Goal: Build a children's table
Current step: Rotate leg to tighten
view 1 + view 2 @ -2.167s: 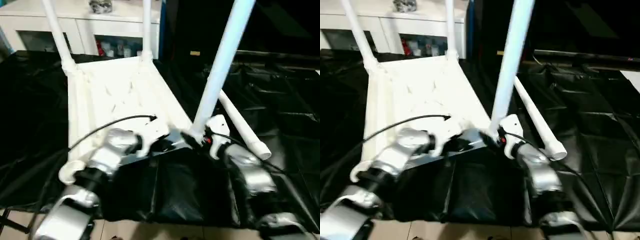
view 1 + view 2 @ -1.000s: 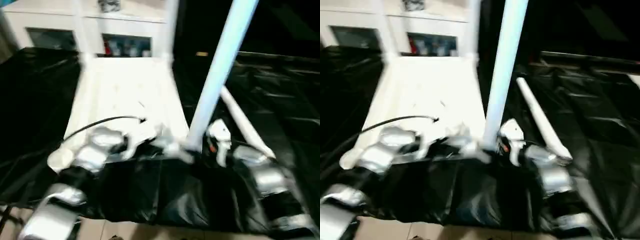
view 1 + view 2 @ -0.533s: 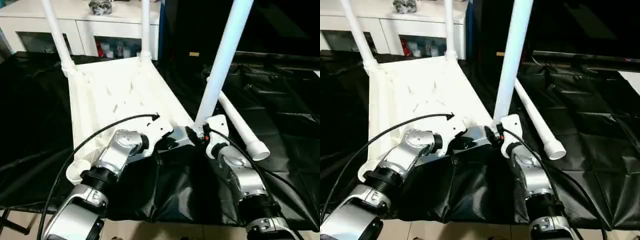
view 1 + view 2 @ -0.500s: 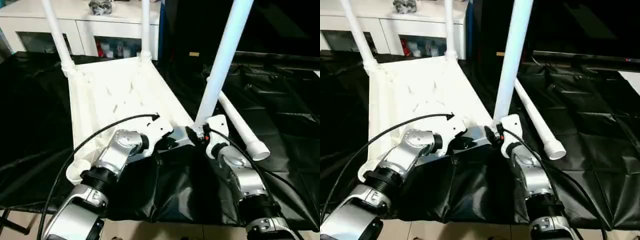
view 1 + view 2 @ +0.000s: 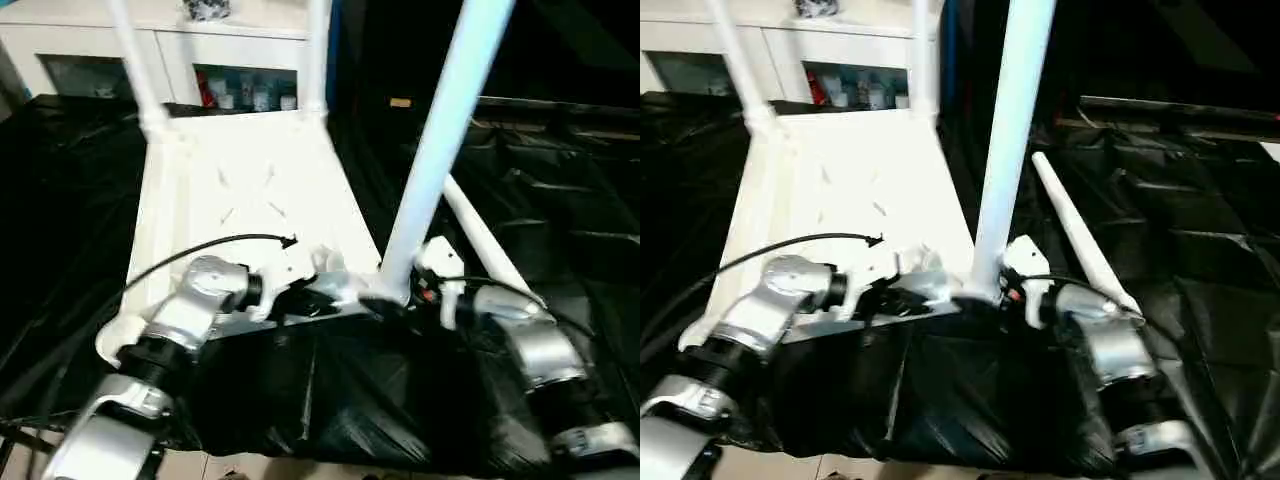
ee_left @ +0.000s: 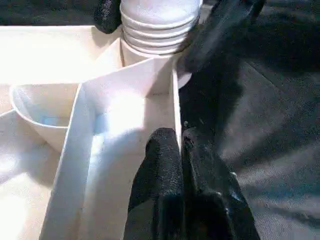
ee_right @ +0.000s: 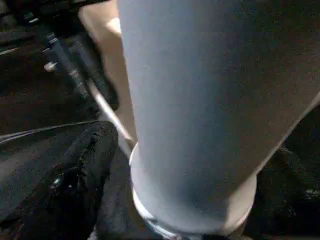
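Children's table (image 5: 240, 190) lies upside down on black sheeting (image 5: 560, 200), three legs up; the near leg (image 5: 440, 150) stands at five o'clock, a loose leg (image 5: 485, 245) beside it. Left gripper (image 6: 181, 145), jaws pinched on the rim. Right gripper (image 5: 400, 295) straddles the near leg's base, jaws spread.

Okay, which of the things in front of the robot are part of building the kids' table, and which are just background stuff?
Part of the job:
- upturned tabletop
- near leg standing in its corner socket
- two far legs
- loose leg lying on the black sheet

Just around:
- white cabinet behind
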Tool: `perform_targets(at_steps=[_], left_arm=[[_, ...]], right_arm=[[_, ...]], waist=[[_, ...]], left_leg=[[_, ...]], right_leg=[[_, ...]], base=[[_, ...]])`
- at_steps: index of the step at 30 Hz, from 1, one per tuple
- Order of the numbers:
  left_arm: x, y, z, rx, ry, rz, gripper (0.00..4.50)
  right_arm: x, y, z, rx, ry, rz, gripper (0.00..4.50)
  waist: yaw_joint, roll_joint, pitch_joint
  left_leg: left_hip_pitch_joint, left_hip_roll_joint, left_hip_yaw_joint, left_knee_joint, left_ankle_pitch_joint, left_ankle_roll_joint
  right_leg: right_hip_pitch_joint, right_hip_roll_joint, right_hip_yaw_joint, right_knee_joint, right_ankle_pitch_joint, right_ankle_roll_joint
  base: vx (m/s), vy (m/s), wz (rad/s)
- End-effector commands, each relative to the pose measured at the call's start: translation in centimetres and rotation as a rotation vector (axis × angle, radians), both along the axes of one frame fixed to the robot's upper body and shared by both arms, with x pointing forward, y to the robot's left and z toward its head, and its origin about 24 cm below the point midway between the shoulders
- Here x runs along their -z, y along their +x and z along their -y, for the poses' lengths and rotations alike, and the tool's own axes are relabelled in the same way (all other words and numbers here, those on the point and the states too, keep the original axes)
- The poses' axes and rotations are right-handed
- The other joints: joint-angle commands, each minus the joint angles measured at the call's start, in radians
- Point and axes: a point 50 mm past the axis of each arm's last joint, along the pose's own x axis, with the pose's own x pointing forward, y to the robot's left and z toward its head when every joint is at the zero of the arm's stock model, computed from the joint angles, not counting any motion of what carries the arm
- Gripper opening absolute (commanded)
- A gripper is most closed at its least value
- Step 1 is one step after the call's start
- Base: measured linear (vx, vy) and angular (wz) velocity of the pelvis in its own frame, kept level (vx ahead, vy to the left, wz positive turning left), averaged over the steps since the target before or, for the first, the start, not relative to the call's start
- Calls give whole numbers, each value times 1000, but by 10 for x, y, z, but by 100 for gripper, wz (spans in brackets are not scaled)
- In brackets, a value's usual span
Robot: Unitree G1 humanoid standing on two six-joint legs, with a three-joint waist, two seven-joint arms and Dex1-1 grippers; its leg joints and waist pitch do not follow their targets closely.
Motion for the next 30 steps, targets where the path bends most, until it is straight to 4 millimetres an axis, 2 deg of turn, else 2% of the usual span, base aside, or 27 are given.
perform_targets(at_steps=[1, 3, 4, 6, 8, 9, 11, 16, 19, 20, 21, 22, 23, 24, 25, 29, 30], left_arm=[[4, -6, 4, 88, 17, -26, 0], [3, -7, -1, 107, 35, -30, 0], [3, -7, -2, 111, 39, -31, 0], [2, -6, -6, 120, 51, -30, 0], [2, -6, -8, 121, 55, -28, 0], [1, -5, -8, 121, 56, -28, 0], [2, -5, -9, 124, 58, -28, 0], [3, -6, -5, 115, 43, -36, 0], [7, -3, 7, 36, 20, -23, 0], [8, -1, 14, -11, 7, -17, 0], [9, -1, 22, -35, -8, -18, 0], [9, -1, 23, -38, -10, -18, 0], [10, -1, 25, -45, -13, -14, 0], [11, 0, 38, -90, -28, -5, 0], [12, 1, 43, -114, -35, -2, 0], [15, -1, 70, -184, -52, 0, 0], [16, -2, 77, -188, -47, 8, 0]], right_arm=[[4, -4, -3, -81, -17, -29, 367], [3, -3, 0, -97, -7, -40, 360], [3, -3, 0, -102, -7, -41, 355], [3, -2, 1, -115, -8, -46, 326], [3, -2, 2, -123, -4, -50, 315], [3, -2, 2, -124, -3, -50, 315], [4, -1, 1, -128, 4, -53, 285], [13, -5, -6, -119, 12, -75, 270], [19, 1, -11, 49, -6, -44, 269], [22, 5, -14, 160, -13, -19, 269], [24, 9, -17, 254, 1, -12, 269], [24, 9, -18, 269, 4, -12, 268], [25, 10, -19, 294, 15, -18, 268], [28, 12, -27, 397, 43, -31, 268], [30, 12, -31, 435, 48, -33, 268], [36, 10, -52, 578, 55, -34, 268], [37, 10, -58, 606, 53, -18, 268]], waist=[[2, -2, -56], [6, -1, -52], [7, -6, -52], [10, -3, -53], [8, -4, -53], [8, -4, -53], [10, -5, -55], [9, -6, -55], [8, -6, -54], [0, -8, -49], [-2, -9, -49], [-8, -10, -48], [-11, -10, -49], [-22, -12, -46], [-22, -10, -46], [-25, -12, -46], [-27, -8, -47]], left_leg=[[3, 30, -6, -53, -205, 91], [9, 32, -6, -56, -250, 69], [10, 32, -4, -56, -254, 65], [13, 33, -4, -56, -258, 59], [7, 32, -7, -58, -252, 53], [7, 32, -7, -58, -250, 52], [8, 32, -6, -56, -240, 55], [4, 31, -6, -55, -225, 59], [5, 31, -7, -57, -240, 50], [9, 29, -10, -62, -278, 26], [10, 27, -12, -63, -291, 16], [8, 26, -17, -66, -313, 3], [9, 25, -19, -67, -323, -1], [8, 25, -22, -68, -348, 0], [14, 24, -21, -67, -361, 0], [15, 19, -21, -64, -373, 9], [15, 18, -22, -65, -379, 7]], right_leg=[[49, -47, 39, -53, -184, -254], [44, -48, 41, -60, -250, -242], [43, -48, 41, -61, -258, -238], [41, -48, 43, -61, -265, -238], [45, -48, 41, -58, -263, -235], [45, -48, 42, -58, -261, -235], [46, -49, 42, -55, -244, -237], [48, -50, 41, -55, -235, -238], [46, -51, 42, -59, -270, -229], [41, -52, 42, -67, -341, -210], [41, -54, 41, -71, -378, -197], [41, -55, 40, -77, -441, -172], [42, -55, 38, -80, -465, -160], [37, -53, 37, -88, -504, -136], [31, -53, 37, -91, -520, -130], [27, -52, 34, -102, -571, -103], [23, -51, 34, -106, -581, -93]], base=[[0, 0, 0], [0, 0, 0], [0, 0, 0], [0, 0, 0], [0, 0, 0], [0, 0, 0], [0, 0, 0], [0, 0, 0], [0, 0, 0], [0, 0, 0], [0, 0, 0], [0, 0, 0], [0, 0, 0], [0, 0, 0], [0, 0, 0], [0, 0, 0], [0, 0, 0]])
